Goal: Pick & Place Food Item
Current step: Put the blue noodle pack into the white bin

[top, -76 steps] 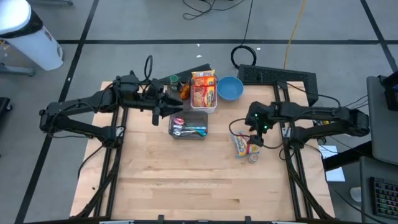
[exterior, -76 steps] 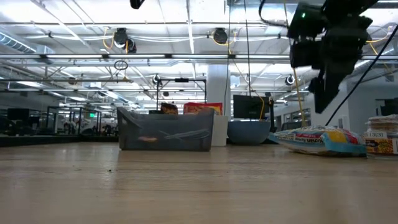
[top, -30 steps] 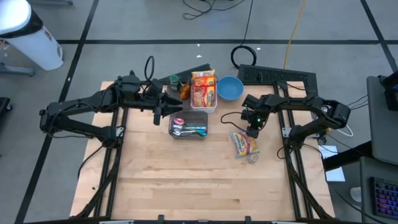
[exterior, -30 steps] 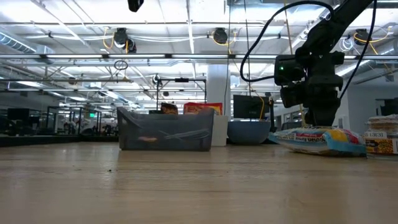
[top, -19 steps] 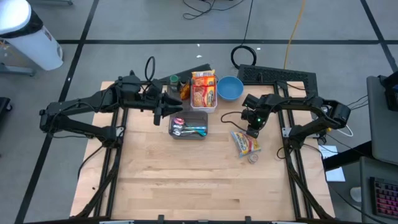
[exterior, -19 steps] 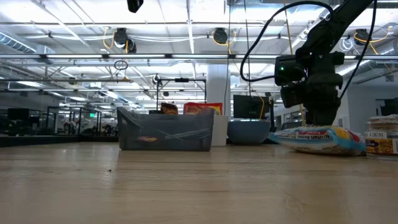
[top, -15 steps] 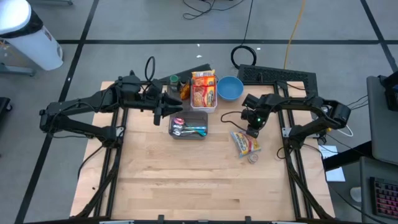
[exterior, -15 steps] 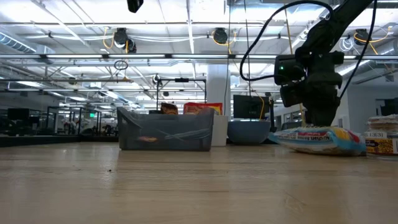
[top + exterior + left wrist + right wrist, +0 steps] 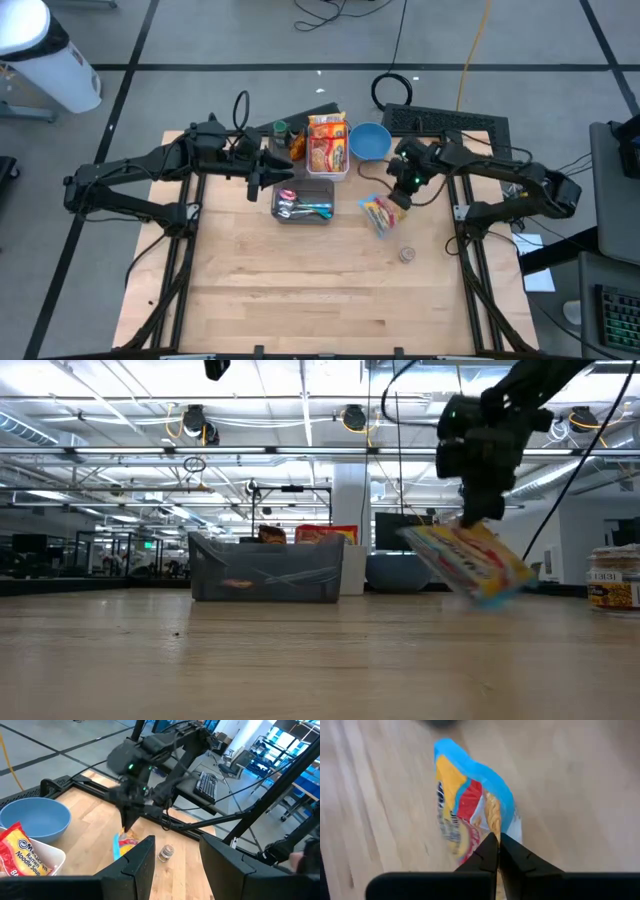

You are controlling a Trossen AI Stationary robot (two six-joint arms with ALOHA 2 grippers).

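The food item is a snack packet (image 9: 378, 213) with a blue border and a yellow and red face. It hangs under my right gripper (image 9: 400, 195), which is shut on it right of the table's middle. The low view has the packet (image 9: 470, 563) slanting down from the gripper (image 9: 470, 515). My left gripper (image 9: 177, 865) is open with nothing between its fingers. It waits above the table's far left part, beside the bins (image 9: 265, 178). My right gripper pinches the packet's end edge (image 9: 492, 827) between its two fingers (image 9: 487, 852). The fingers slant down on it from above. The packet hangs tilted below them, its blue-edged far end (image 9: 490, 595) lowest and close to the table; whether that end touches the wood I cannot tell.
A clear grey bin with cutlery (image 9: 303, 203) stands near the table's middle. Behind it are a white bin of noodle packets (image 9: 327, 150) and a blue bowl (image 9: 370, 141). A small jar (image 9: 407, 255) stands on the wood to the right.
My right gripper shut on the packet's end where it lay on the table. It then rose and went a little toward the far left. The packet came up with it: it lay flat, and now it hangs tilted, moved away from the small jar.
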